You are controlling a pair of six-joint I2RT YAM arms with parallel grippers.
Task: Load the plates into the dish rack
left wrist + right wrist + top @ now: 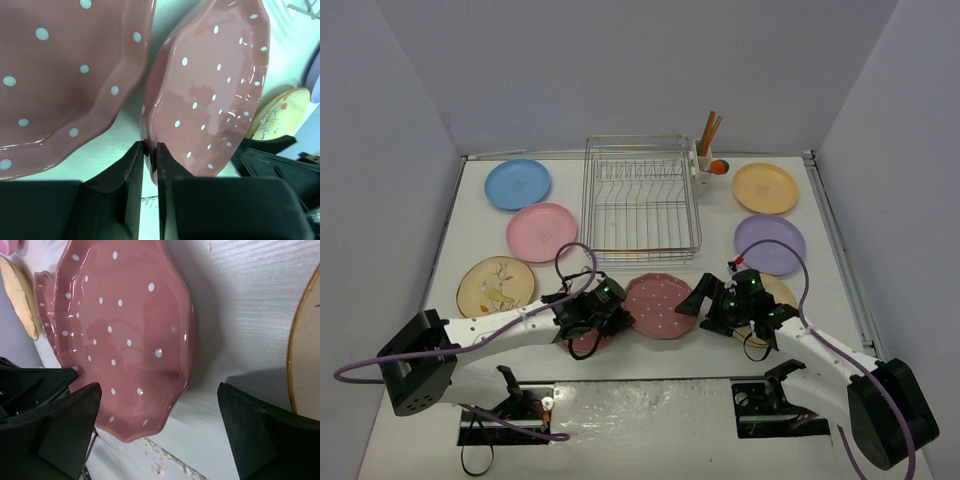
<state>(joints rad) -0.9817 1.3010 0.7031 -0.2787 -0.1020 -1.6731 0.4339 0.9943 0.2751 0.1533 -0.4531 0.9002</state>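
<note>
- Dotted plate (660, 305), dark pink, scalloped: held tilted over bench (670, 358) just in front of dish rack (640, 195), betw. the two arms. Rack slots hold no plates.
- L pincer (150, 162): fingers nearly together, clamped on the plate's rim. Rim edge shows betw. the pads in L wrist view.
- 2nd dotted plate (60, 75): just beside, under L wrist. Rims close, cannot tell if touching.
- R pincer (159, 390): fingers wide apart, holding nothing, facing the plate's opp. edge. Beige plate (307, 350) off to its side.
- Step (judgement): 1st plate pickup. Grip made, rim already lifted. Shadow under one rim fits the tilt.
- Next (judgement): raise + tip plate to vertical, poss. w/ R pincer steadying the free rim, then carry to rack and lower edge-first into a slot. Rim grip is thin, so slip risk on the glaze. Mind neighbour plate on lift.
</note>
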